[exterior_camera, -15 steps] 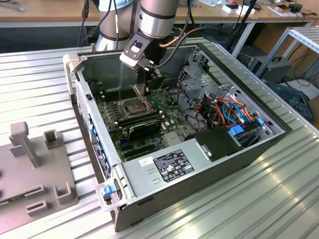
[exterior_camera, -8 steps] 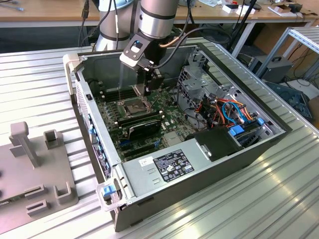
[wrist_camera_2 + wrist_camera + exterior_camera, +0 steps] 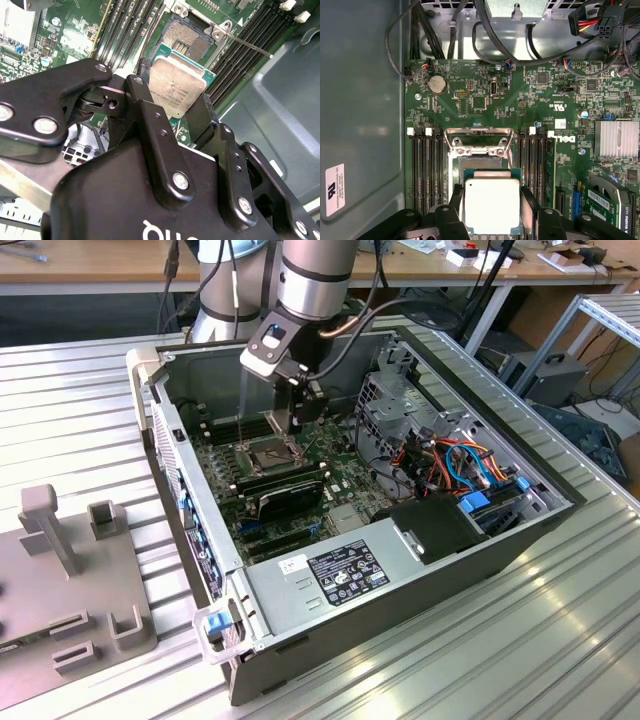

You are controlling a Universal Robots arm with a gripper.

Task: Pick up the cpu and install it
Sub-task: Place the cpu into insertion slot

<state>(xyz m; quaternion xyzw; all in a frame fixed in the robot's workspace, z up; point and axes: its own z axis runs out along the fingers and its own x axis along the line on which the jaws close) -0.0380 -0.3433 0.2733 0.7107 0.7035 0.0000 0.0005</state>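
My gripper (image 3: 298, 423) reaches down into the open computer case (image 3: 190, 510), just over the motherboard. It is shut on the cpu (image 3: 177, 85), a thin square chip with a dull silver top, which is pinched by two opposite edges between the black fingers (image 3: 145, 107). In the first wrist view the cpu (image 3: 491, 205) hangs above the near edge of the socket (image 3: 480, 161), whose metal frame stands open and whose dark centre is bare. The exterior view shows the socket (image 3: 270, 452) directly beneath the gripper.
Memory slots (image 3: 427, 170) run along both sides of the socket. A grey power-supply box (image 3: 320, 575) sits at the case's near end, a drive cage (image 3: 400, 405) and coloured cables (image 3: 470, 465) towards the exterior view's right. A grey fixture (image 3: 70, 570) lies outside the case.
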